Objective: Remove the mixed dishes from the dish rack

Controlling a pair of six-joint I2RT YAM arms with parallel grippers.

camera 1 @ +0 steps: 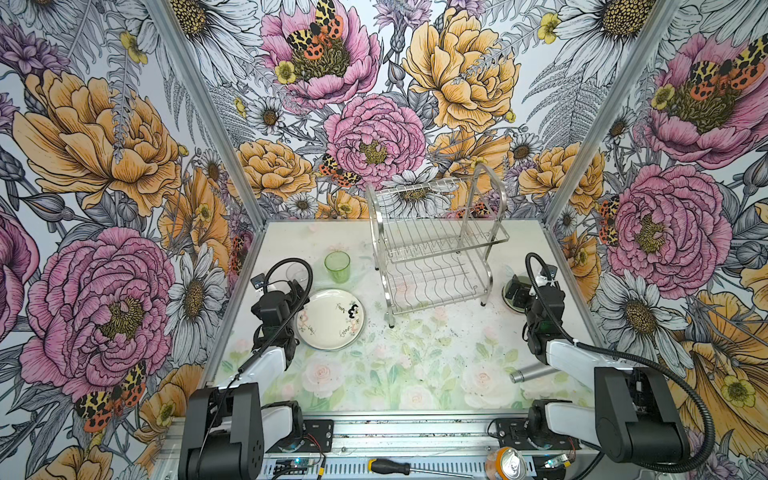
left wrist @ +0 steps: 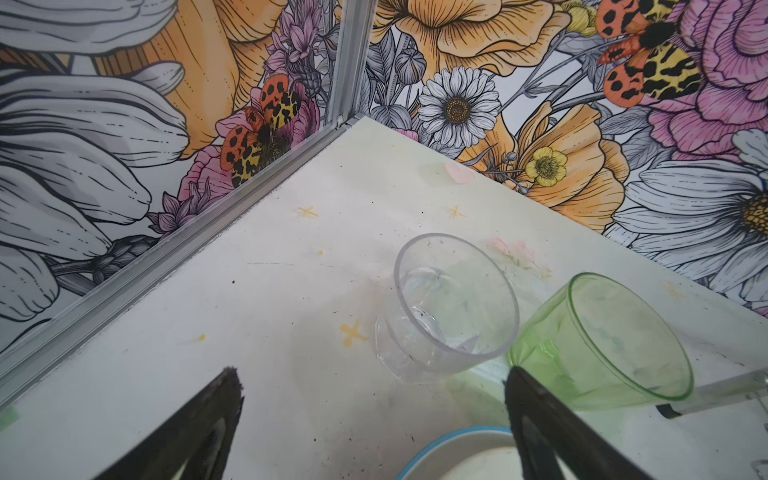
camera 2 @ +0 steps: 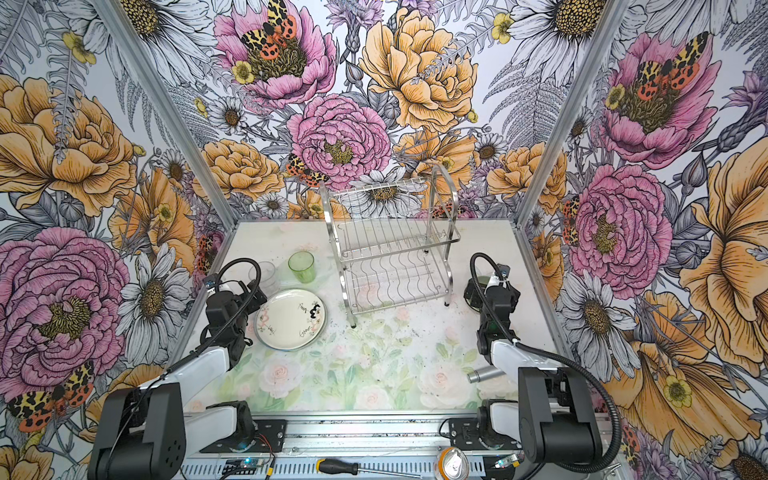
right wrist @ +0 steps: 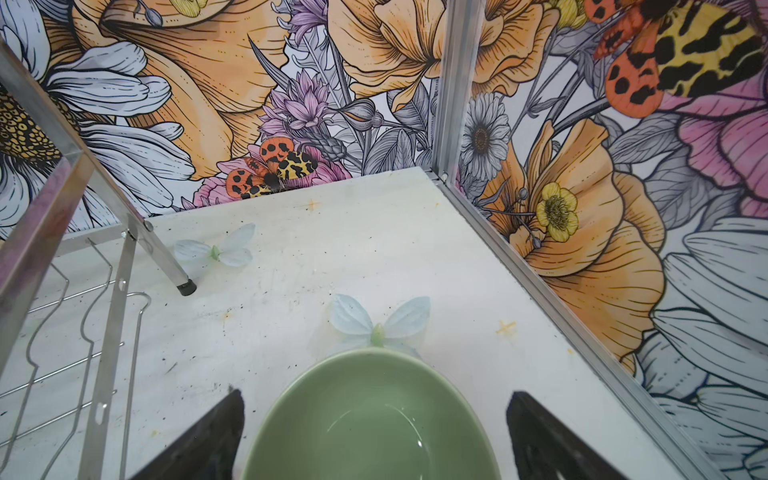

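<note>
- Since both tiers of the dish rack point(camera 1: 436, 251) stand bare in both top views, at the far middle of the table point(camera 1: 415, 357), judge the unloading all but finished. What remains is a clean retreat.
- Left of the rack, the green tumbler point(camera 1: 337, 268) stands upright. The clear glass point(left wrist: 453, 307) is just beside it, further left. The cream plate point(camera 1: 331, 319) lies flat, nearer than both.
- Right of the rack, the pale green bowl point(right wrist: 370, 419) sits mouth up on the table.
- Left gripper point(left wrist: 372, 374): jaws wide and empty, hovering on the near side of the glass and tumbler. Raise it straight up before you draw back, because a sideways swing could tip either cup.
- Right gripper point(right wrist: 375, 394): jaws wide, both fingers hovering above the bowl. They do not touch it. Stay clear of the rim and pull toward the near side, keeping off the rack's leg.
- The grey metal cylinder point(camera 1: 528, 373) lies on its side by the right forearm, near right. Leave it, and mind the elbow.
- Anything stacked under the plate or bowl is hidden, so check before calling it done.
</note>
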